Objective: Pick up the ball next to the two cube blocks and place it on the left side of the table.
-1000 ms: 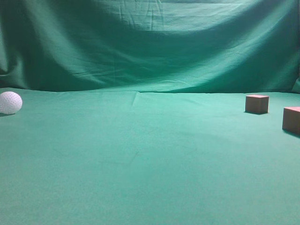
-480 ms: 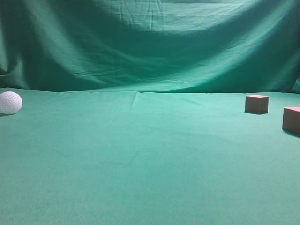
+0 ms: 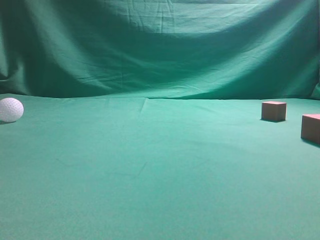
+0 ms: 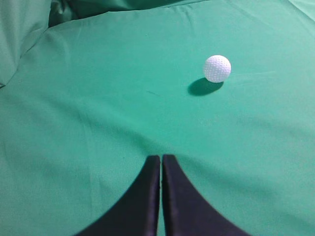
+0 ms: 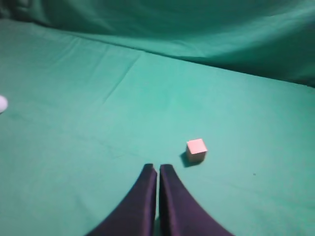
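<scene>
The white dimpled ball [image 3: 10,109] rests alone on the green table [image 3: 150,170] at the far left edge of the exterior view. It also shows in the left wrist view [image 4: 217,68], ahead and right of my left gripper [image 4: 161,158], which is shut and empty. The two reddish-brown cube blocks [image 3: 274,110] [image 3: 311,128] sit at the right. One cube block [image 5: 196,149] lies just ahead and right of my right gripper [image 5: 157,168], shut and empty. A sliver of the ball [image 5: 2,103] shows at that view's left edge. Neither gripper shows in the exterior view.
A green cloth backdrop [image 3: 160,45] hangs behind the table, meeting it along a creased fold. The cloth bunches up at the far left corner in the left wrist view [image 4: 24,29].
</scene>
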Motion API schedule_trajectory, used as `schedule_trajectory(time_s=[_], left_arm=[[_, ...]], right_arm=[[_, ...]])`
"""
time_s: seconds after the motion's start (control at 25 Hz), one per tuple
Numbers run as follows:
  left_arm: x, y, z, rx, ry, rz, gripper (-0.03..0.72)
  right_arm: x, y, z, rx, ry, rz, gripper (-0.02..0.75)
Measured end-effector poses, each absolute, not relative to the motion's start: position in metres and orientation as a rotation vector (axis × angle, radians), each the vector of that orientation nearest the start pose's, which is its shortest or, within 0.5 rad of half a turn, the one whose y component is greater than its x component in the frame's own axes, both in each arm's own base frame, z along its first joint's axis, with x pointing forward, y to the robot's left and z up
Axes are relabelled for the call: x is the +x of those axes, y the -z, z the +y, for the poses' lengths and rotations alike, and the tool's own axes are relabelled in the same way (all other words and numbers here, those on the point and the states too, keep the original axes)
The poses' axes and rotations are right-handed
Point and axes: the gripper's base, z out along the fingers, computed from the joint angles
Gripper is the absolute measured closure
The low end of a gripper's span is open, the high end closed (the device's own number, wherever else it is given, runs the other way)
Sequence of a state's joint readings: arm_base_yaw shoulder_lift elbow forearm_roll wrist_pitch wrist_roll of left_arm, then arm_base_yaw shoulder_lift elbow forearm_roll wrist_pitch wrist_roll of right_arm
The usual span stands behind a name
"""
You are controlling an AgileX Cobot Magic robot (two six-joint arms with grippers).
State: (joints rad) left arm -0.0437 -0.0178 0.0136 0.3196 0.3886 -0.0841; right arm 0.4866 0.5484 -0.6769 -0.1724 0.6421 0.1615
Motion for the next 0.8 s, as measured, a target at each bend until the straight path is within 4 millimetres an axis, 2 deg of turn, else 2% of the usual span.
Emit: schedule_trajectory(time_s=[0.24, 0.48, 0.6, 0.68, 0.8], left_arm=[[0.052, -0.176, 0.009, 0.155, -0.228, 1.848, 0.688], [0.052, -0.176, 0.009, 0.155, -0.228, 1.848, 0.688], [0.052, -0.176, 0.009, 0.155, -0.228, 1.848, 0.688], [0.052, -0.176, 0.009, 0.155, -0.228, 1.848, 0.688], [0.052, -0.176, 0.009, 0.155, -0.228, 1.848, 0.688]], right_arm=[[0.079, -0.283, 0.009, -0.134, -0.075, 1.872, 0.738], [0.065, -0.219, -0.001, -0.014, 0.010, 1.790, 0.738], [0.059, -0.193, -0.003, 0.013, 0.030, 1.781, 0.738], [0.056, -0.182, -0.004, 0.023, 0.035, 1.770, 0.738], [0.055, -0.180, -0.004, 0.038, 0.038, 1.777, 0.738]])
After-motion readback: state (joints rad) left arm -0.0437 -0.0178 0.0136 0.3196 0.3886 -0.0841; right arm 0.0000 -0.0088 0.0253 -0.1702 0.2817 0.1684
